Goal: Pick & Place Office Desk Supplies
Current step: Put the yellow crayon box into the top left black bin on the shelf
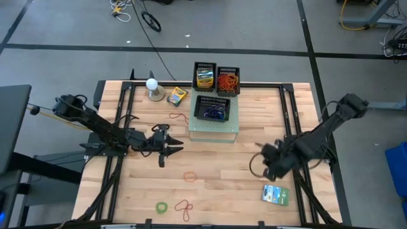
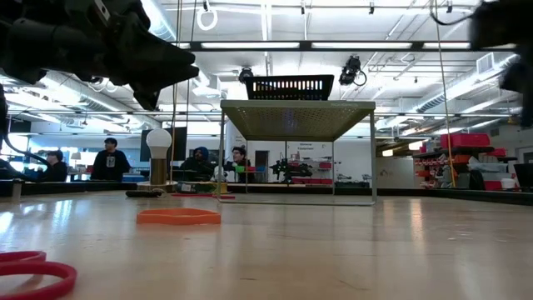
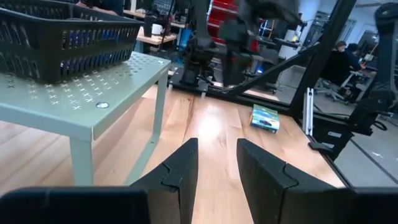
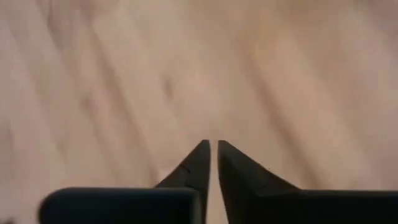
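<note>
Hovering mid-bench, left gripper (image 1: 166,147) stands narrowly parted, empty; right gripper (image 4: 212,144) nearly closed, empty; orange rubber band (image 1: 191,175) looks light, floppy; pinch one strand

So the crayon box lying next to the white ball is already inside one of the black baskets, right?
Not quite. That crayon box lies on the bare wooden table beside the white ball, outside the black baskets. The high view shows it. A different crayon box is the one sitting in a basket.
</note>
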Available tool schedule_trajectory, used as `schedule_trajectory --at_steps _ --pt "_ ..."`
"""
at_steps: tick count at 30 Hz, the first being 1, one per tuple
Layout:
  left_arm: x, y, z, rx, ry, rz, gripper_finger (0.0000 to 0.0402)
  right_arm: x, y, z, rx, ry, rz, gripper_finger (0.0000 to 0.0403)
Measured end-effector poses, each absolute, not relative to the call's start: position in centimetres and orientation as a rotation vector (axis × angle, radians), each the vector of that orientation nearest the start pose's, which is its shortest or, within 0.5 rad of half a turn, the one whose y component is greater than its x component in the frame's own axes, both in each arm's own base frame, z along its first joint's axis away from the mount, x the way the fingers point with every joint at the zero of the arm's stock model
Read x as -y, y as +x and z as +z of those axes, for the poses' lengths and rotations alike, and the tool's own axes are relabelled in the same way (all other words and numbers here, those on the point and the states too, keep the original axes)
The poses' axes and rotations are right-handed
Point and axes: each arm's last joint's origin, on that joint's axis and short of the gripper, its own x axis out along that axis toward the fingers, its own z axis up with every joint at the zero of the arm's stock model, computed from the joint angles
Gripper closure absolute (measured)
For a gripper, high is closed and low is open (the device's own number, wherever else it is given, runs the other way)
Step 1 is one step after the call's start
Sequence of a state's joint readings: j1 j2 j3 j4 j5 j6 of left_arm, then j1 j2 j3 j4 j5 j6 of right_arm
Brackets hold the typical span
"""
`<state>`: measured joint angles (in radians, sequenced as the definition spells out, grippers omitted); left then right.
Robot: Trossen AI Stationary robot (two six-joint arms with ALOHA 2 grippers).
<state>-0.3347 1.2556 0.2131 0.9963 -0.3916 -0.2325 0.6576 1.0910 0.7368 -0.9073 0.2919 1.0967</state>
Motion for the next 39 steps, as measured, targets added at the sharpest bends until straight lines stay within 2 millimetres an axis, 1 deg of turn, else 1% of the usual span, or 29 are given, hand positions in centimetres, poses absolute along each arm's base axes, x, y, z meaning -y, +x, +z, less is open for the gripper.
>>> schedule_trajectory --at_steps 4,7,9,10,14,15,19,22,24,26,28,32,34,36,39 --pt "5.8 20.0 16.9 -0.037 -0.241 0.063 0.0282 -12.8 13.7 20.4 -1.273 0.471 -0.298 0.0313" --pt "5.8 20.0 16.8 -0.043 -0.265 0.064 0.0282 -14.5 12.6 19.5 -1.439 0.535 -0.287 0.0296" --pt "5.8 20.0 16.8 -0.044 -0.28 0.064 0.0282 -15.6 11.9 18.9 -1.544 0.559 -0.289 0.0305" --pt "5.8 20.0 16.8 -0.045 -0.282 0.065 0.0282 -16.2 11.5 18.6 -1.584 0.567 -0.279 0.0317" --pt "5.8 20.0 16.7 -0.05 -0.281 0.066 0.0282 -18.2 10.6 17.8 -1.682 0.585 -0.222 0.0385" --pt "5.8 20.0 16.7 -0.05 -0.281 0.066 0.0282 -18.5 10.5 17.6 -1.694 0.583 -0.207 0.0393" --pt "5.8 20.0 16.7 -0.051 -0.281 0.066 0.0282 -19.6 10.3 16.3 -1.78 0.553 -0.185 0.0387" --pt "5.8 20.0 16.7 -0.05 -0.281 0.066 0.0282 -20.3 10.6 15.4 -1.834 0.523 -0.126 0.0395" --pt "5.8 20.0 16.7 -0.051 -0.281 0.066 0.0282 -20.5 10.9 15.0 -1.818 0.507 -0.095 0.0398" --pt "5.8 20.0 16.7 -0.05 -0.281 0.066 0.0282 -20.5 11.5 15.0 -1.75 0.518 -0.085 0.0396" --pt "5.8 20.0 16.7 -0.05 -0.283 0.066 0.0282 -20.3 12.3 15.2 -1.65 0.513 -0.101 0.0393" --pt "5.7 20.0 16.7 -0.049 -0.284 0.073 0.0282 -19.8 14.3 16.3 -1.378 0.407 -0.151 0.0394" --pt "5.7 20.0 16.7 -0.047 -0.284 0.081 0.0282 -19.3 15.3 16.9 -1.287 0.356 -0.183 0.0395" --pt "5.7 20.0 16.7 -0.047 -0.289 0.081 0.0282 -18.9 16.1 17.5 -1.27 0.341 -0.203 0.0392" --pt "5.7 20.0 16.7 -0.046 -0.301 0.081 0.0282 -18.7 16.4 18.1 -1.33 0.338 -0.207 0.0382"
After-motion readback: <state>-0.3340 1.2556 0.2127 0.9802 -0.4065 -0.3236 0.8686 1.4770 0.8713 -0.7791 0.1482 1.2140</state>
